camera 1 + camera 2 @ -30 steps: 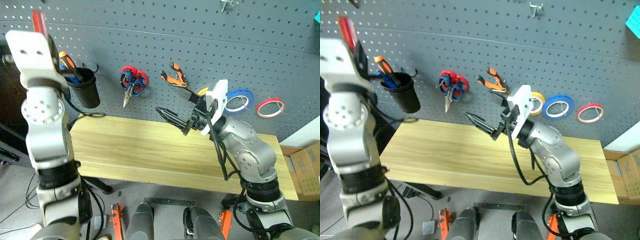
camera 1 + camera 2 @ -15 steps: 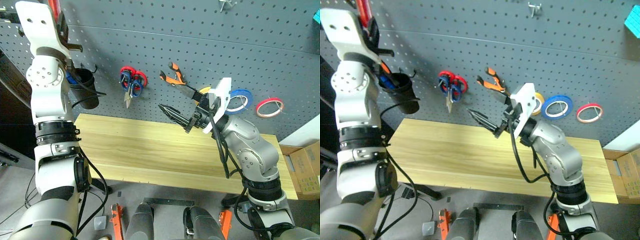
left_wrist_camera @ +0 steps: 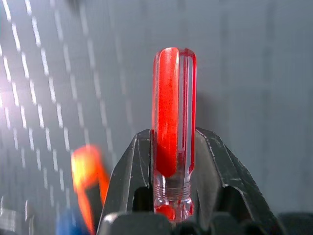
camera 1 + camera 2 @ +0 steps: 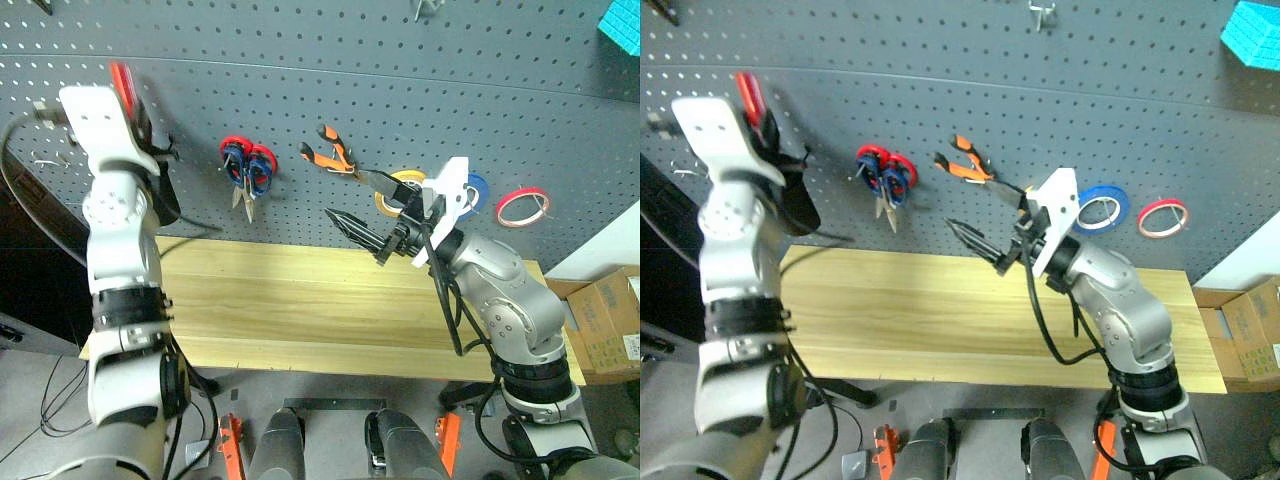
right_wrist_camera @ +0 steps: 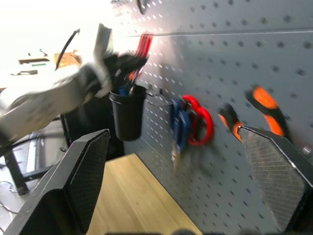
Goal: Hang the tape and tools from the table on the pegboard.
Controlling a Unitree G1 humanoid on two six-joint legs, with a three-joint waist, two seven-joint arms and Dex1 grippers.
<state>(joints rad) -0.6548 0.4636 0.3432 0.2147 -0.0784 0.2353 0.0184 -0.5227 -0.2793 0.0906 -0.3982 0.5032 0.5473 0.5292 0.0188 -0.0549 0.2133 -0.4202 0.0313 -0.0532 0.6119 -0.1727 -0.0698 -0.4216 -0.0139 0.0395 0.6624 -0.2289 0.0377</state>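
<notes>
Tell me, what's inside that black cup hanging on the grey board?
In the black cup on the pegboard, blue and orange handles poke out of the top. What lies deeper is hidden by the cup's wall. The left gripper holds the red-handled screwdriver above it.

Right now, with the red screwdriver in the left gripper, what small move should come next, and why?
Probably lower the left gripper a little further, toward the black cup. It is shut on the red-handled screwdriver, which is just above the cup on the pegboard, and the cup already holds other tools.
</notes>
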